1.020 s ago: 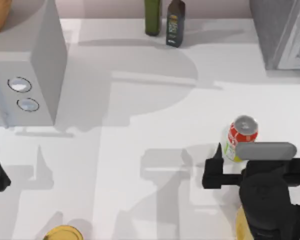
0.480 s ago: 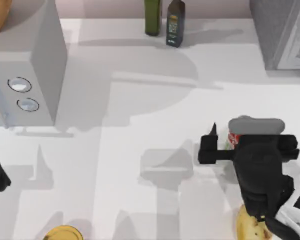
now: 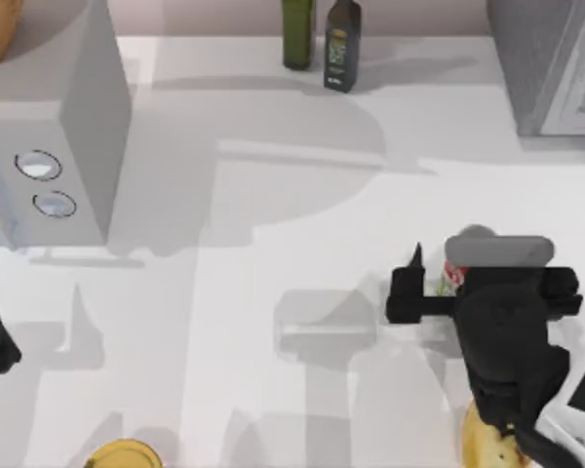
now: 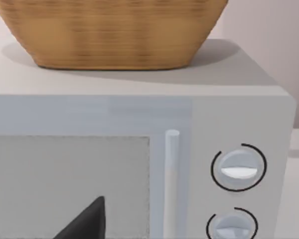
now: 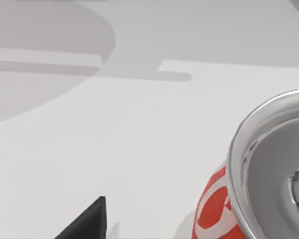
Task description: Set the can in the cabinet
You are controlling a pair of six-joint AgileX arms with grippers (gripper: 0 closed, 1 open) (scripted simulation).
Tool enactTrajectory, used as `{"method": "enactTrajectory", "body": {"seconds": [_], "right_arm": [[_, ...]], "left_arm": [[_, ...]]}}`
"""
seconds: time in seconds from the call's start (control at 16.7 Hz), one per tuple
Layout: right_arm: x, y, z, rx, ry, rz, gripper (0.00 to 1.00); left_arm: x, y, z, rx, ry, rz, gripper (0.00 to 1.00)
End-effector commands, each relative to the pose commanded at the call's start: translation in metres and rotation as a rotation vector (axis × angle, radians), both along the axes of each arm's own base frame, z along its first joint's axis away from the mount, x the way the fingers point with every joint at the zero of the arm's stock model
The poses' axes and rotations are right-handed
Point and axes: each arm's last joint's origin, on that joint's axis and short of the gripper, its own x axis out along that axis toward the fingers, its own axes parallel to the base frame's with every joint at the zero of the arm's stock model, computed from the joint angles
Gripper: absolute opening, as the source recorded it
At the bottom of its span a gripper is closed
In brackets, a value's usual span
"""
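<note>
white counter, shadowed, microwave at its left; right hand over the can — mostly hidden — grip cannot be told.

Bright even light, soft grey shadows on table — no glare

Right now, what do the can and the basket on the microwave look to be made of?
The can looks like metal: shiny silver rim and top, glossy red printed label. The basket looks like woven wicker or straw: tan, matte, fine horizontal ribbing. It is a render, so both are guesses.
</note>
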Motion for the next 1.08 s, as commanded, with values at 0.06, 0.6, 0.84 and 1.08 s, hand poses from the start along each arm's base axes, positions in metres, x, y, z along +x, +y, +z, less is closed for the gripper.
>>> {"method": "enactTrajectory", "body": {"seconds": [0.06, 0.6, 0.84, 1.08], "right_arm": [[0.0, 0.0, 0.0, 0.0, 0.0, 0.0, 0.85], [0.0, 0.0, 0.0, 0.0, 0.0, 0.0, 0.17], [0.0, 0.0, 0.0, 0.0, 0.0, 0.0, 0.0], [0.0, 0.0, 0.0, 0.0, 0.0, 0.0, 0.0]], "left_arm": [[0.0, 0.0, 0.0, 0.0, 0.0, 0.0, 1.0], [0.0, 0.0, 0.0, 0.0, 0.0, 0.0, 1.0], [0.0, 0.0, 0.0, 0.0, 0.0, 0.0, 1.0], [0.0, 0.0, 0.0, 0.0, 0.0, 0.0, 1.0]]}}
